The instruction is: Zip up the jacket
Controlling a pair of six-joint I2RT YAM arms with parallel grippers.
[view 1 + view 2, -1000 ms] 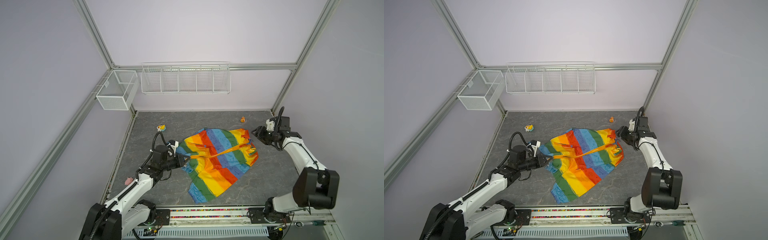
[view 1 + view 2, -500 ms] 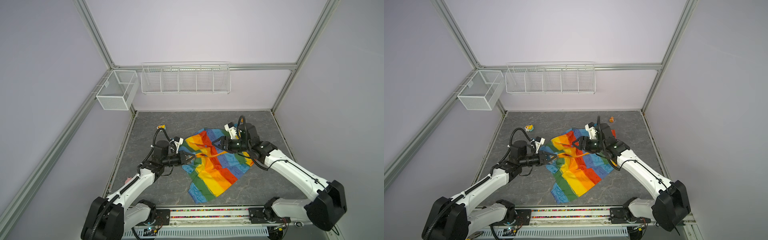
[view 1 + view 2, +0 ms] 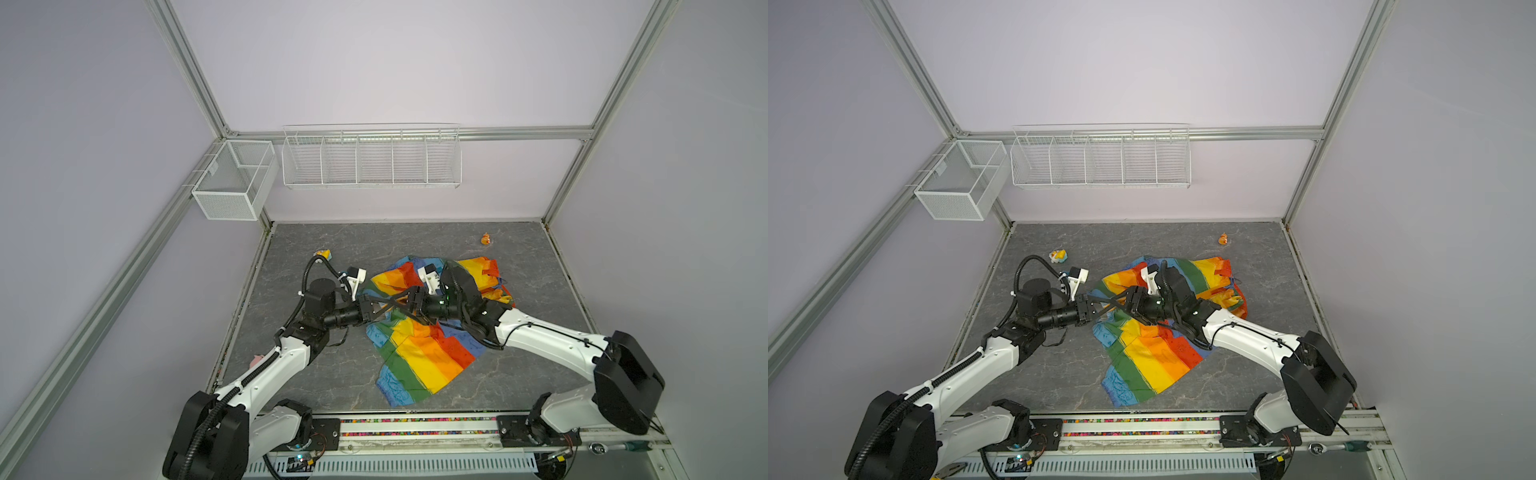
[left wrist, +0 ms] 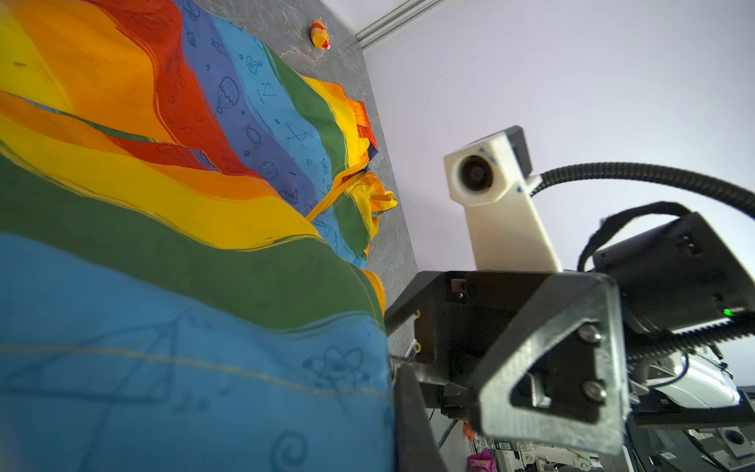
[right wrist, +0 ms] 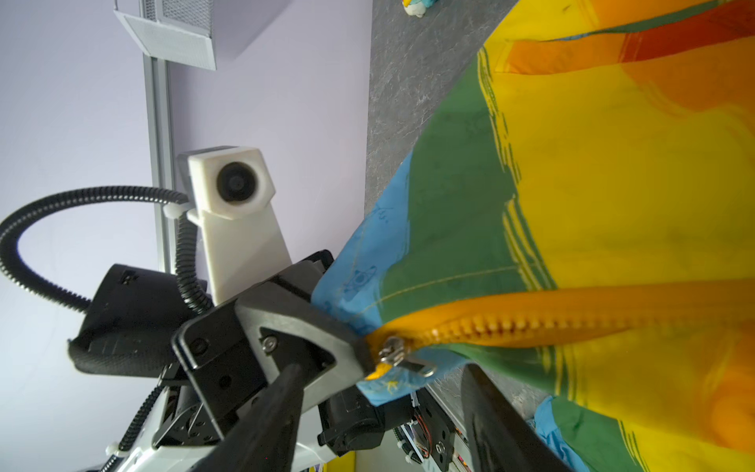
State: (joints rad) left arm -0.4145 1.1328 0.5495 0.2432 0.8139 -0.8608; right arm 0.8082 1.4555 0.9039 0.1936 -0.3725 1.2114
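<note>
- Orange zipper band (image 5: 551, 314) on the jacket (image 3: 419, 345), can anybody see what the left gripper (image 5: 354, 349) is doing with it?
- Yep, its fingers are clamped tight on the bottom end of that band, with the blue hem corner pinched in too. The metal zipper pull (image 5: 404, 359) hangs right off the tip.
- And the right gripper (image 5: 382, 370)?
- Fingers spread wide, one on each side of the pull, not gripping anything as far as I can tell. Can't say if a finger brushes the fabric.
- Poses?
- Both arms reach in low from the front edge, and the grippers point straight at each other, nose to nose at the jacket's left edge. The jacket itself lies rumpled in the middle of the grey table (image 3: 519, 374), with the pinched end lifted off it.
- Different from a second ago?
- Big time. The right arm was folded back by the jacket's far right edge, now it's swung across to meet the left one. The left gripper has stayed clamped in about the same spot.
</note>
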